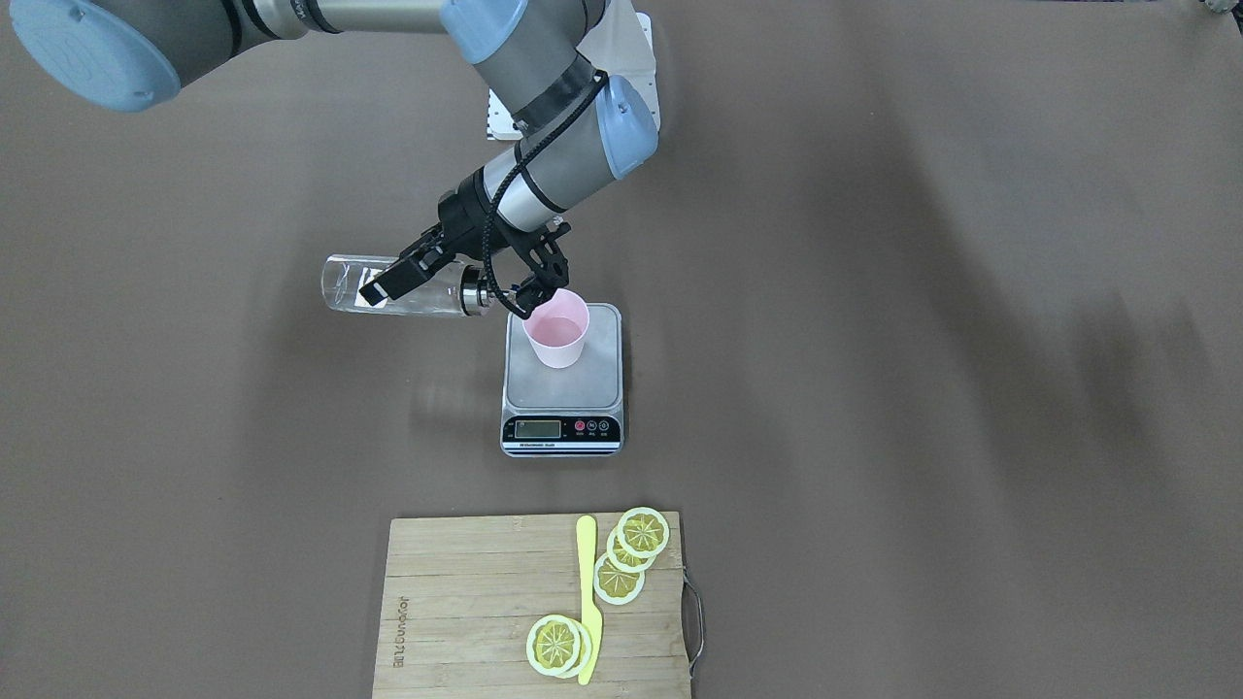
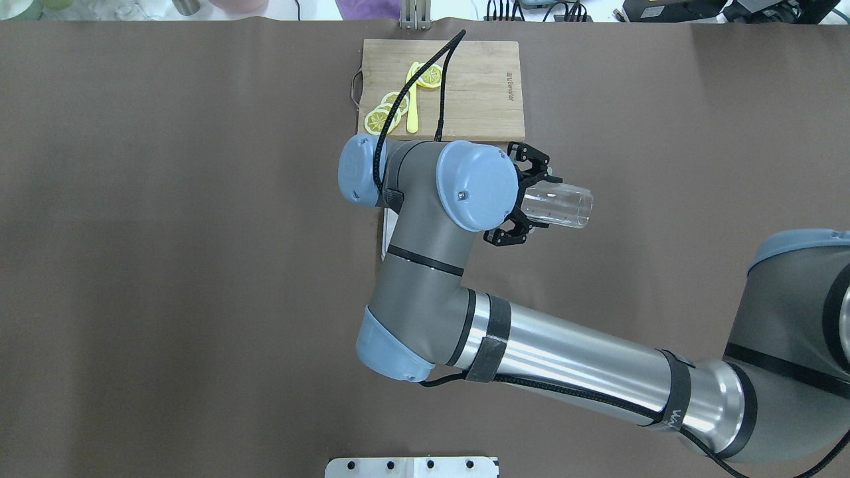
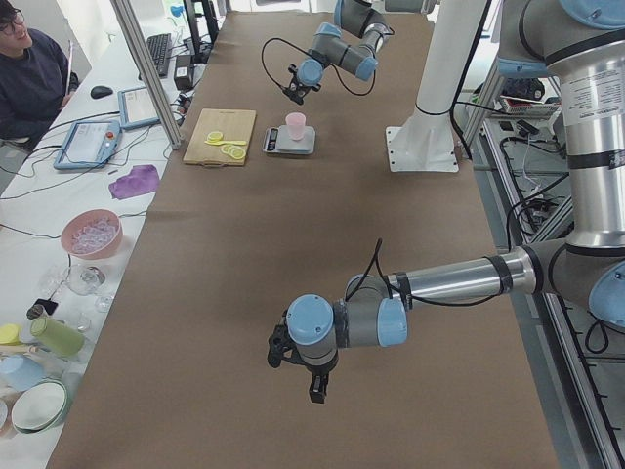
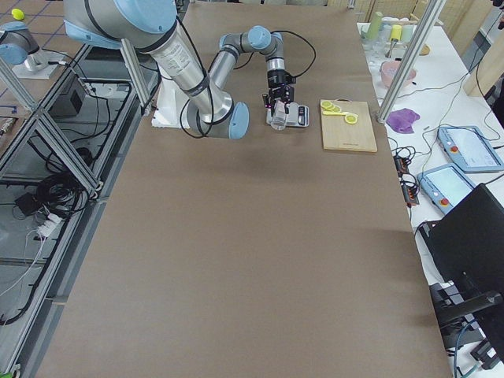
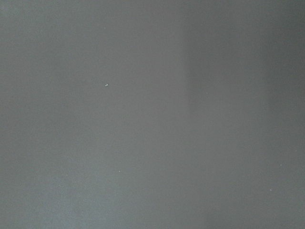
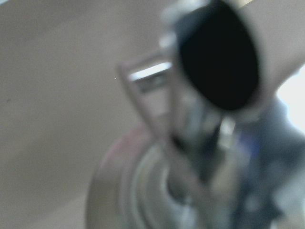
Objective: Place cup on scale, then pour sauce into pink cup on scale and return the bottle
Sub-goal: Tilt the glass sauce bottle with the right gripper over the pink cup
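Our right arm reaches out over the table [image 1: 874,291] with its forearm stretched long and its wrist bent down. Its pincer [image 1: 454,287] is closed on the bottle [image 1: 350,283], gripping near the neck. The bottle lies almost level, base pointing away from the scale [image 1: 563,388] and metal spout at the rim of the cup [image 1: 556,330]. We cannot tell whether spout and rim touch.

The cup stands upright on the back half of the scale's platform. Our left arm is folded low over the table, well apart from all this, with its pincer [image 3: 298,366] pointing down. Its fingers stand wide open.

The bottle is clear, smooth glass, a slim cylinder with a shiny ringed cap. The cup is matte pale pink plastic, tapered and without a handle. The scale is a flat rectangle with a brushed steel top, a glossy black front strip, a small grey display and red and black buttons. The white lettering under them is too small for us to read.

Near the scale lies a bamboo board [image 1: 466,602] with lemon slices [image 1: 631,553] and a yellow knife [image 1: 587,592]. The mark stamped along the board's edge is not legible.
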Controlling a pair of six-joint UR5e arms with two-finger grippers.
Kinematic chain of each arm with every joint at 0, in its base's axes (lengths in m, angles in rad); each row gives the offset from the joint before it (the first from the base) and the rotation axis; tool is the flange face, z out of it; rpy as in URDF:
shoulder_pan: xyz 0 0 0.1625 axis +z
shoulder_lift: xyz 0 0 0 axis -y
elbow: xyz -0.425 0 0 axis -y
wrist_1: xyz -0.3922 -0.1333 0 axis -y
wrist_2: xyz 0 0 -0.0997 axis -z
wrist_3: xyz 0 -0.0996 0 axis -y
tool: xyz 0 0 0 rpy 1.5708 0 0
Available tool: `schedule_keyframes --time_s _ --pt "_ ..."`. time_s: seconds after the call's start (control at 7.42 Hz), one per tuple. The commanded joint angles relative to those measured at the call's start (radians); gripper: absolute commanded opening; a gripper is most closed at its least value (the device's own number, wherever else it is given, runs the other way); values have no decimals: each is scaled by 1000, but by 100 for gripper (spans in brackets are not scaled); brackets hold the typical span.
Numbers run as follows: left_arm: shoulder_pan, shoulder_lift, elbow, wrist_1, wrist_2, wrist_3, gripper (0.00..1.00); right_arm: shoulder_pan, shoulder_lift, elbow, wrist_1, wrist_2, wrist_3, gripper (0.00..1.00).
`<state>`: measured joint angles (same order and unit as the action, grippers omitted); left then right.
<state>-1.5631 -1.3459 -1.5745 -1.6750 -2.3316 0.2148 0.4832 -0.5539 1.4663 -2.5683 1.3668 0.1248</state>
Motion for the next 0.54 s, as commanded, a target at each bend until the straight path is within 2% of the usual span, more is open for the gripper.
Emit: schedule_keyframes --time_s 0.0,0.4 --pt "0 1 1 1 0 0 98 0 12 -32 -1 0 13 0" --pt "-2 1 -1 1 0 0 98 0 52 -105 -3 0 48 0"
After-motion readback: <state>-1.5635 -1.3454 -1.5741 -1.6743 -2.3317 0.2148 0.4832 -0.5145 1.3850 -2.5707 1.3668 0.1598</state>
